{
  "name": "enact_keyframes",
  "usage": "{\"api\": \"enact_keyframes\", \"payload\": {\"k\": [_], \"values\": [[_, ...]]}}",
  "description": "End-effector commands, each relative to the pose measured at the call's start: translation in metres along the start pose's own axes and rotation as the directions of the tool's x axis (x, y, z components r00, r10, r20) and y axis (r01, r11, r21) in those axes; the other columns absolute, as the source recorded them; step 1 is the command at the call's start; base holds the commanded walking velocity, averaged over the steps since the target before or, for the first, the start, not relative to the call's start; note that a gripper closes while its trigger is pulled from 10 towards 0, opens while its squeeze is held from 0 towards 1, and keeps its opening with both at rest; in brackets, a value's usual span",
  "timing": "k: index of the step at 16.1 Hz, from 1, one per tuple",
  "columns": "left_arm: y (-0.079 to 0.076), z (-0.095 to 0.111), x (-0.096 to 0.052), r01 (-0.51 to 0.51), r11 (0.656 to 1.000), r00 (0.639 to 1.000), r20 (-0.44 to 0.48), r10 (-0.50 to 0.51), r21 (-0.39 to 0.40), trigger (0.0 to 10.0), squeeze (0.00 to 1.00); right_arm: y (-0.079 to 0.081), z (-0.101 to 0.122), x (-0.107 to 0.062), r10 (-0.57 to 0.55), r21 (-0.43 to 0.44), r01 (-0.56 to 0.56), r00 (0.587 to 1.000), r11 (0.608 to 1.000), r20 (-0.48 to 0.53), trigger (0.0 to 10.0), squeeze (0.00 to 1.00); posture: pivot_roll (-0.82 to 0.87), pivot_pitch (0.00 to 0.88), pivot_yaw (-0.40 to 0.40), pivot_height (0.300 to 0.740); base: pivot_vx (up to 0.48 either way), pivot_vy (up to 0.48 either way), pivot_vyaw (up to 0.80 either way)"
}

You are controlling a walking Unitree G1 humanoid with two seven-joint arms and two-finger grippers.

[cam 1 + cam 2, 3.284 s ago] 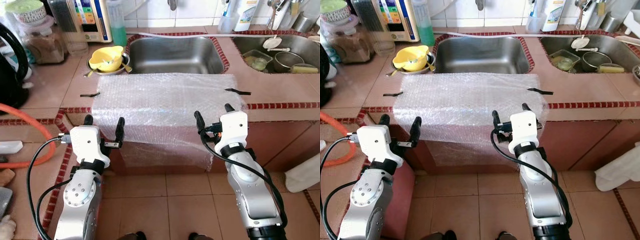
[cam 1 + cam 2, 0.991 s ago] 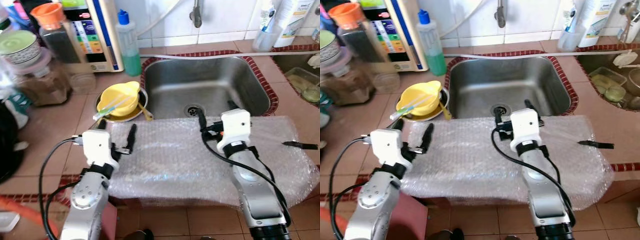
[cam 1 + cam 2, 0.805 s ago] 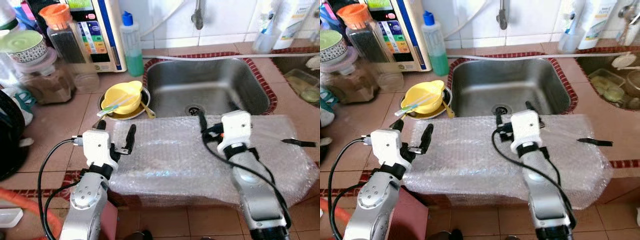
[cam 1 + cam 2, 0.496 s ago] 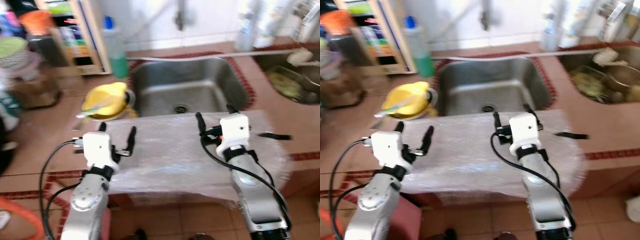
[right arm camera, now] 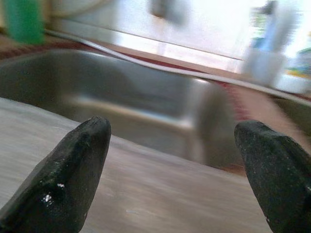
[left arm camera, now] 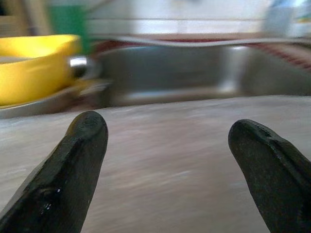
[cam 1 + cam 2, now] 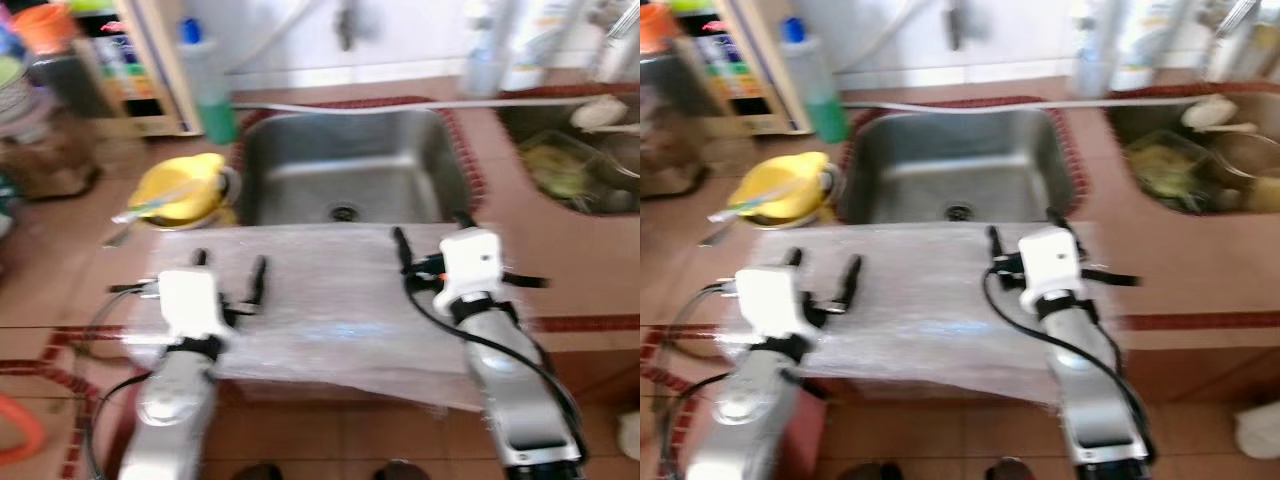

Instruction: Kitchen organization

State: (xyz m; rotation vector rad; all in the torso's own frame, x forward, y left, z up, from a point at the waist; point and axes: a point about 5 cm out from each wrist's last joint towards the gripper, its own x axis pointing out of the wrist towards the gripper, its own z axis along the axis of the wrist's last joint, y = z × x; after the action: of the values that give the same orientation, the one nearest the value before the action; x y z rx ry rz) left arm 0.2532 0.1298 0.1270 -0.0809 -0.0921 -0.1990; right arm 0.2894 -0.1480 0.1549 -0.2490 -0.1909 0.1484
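- Two silver robot arms reach over a terracotta-tiled tabletop (image 7: 585, 290) in a home kitchen, both poised above a sheet of clear bubble wrap (image 7: 320, 310) spread in front of a stainless steel sink (image 7: 345, 165).
- Left claw (image 7: 228, 268) hangs just above the wrap's left part, its two black fingers (image 6: 73, 165) spread wide apart and gripping nothing.
- Right claw (image 7: 430, 228) hovers over the wrap's far edge beside the sink, fingers (image 5: 73, 170) likewise splayed and empty.
- Bubble wrap lies flat across the tabletop, its near edge drooping over the front lip towards the tiled floor; black strips of tape (image 7: 525, 282) mark its right side.
- Yellow plastic bowl (image 7: 180, 190) sits on a metal plate left of the sink, with a pale utensil resting across it.
- Green liquid-soap bottle with a blue cap (image 7: 205, 85) stands behind the bowl, next to a boxy appliance (image 7: 125, 65) whose coloured label panel is too blurred to read.
- Second sink (image 7: 575, 165) at the right holds a clear container, dishes and a metal bowl.
- White bottles (image 7: 1090, 40) stand against the white-tiled back wall; any printing on them is smeared by motion blur and illegible.
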Motion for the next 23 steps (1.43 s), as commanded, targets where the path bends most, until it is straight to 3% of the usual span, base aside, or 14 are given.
{"api": "enact_keyframes", "payload": {"k": [1,4,15,23], "values": [[0.010,0.004,-0.001,-0.035,0.999,0.999,0.012,0.035,0.016,10.0,0.00,0.005,0.003,-0.001,0.007,0.014,-0.007,1.000,1.000,0.010,10.0,0.00,-0.16,0.184,0.079,0.740,0.000,0.000,0.00],[0.015,0.007,0.001,-0.068,0.997,0.997,0.031,0.067,0.035,10.0,0.00,0.004,0.004,-0.001,0.006,0.011,-0.006,1.000,1.000,0.015,10.0,0.00,-0.17,0.184,0.078,0.740,0.000,0.000,0.00],[0.014,0.024,0.007,-0.005,1.000,0.995,0.097,0.006,-0.012,10.0,0.00,0.003,0.017,0.004,0.017,-0.014,-0.016,0.997,1.000,0.072,10.0,0.00,-0.17,0.174,0.068,0.740,0.000,0.000,0.00],[0.011,0.028,0.010,0.021,0.999,0.994,0.111,-0.018,-0.026,10.0,0.00,0.003,0.017,0.005,0.017,-0.023,-0.015,0.997,1.000,0.078,10.0,0.00,-0.18,0.175,0.072,0.740,0.271,0.000,0.00]]}}
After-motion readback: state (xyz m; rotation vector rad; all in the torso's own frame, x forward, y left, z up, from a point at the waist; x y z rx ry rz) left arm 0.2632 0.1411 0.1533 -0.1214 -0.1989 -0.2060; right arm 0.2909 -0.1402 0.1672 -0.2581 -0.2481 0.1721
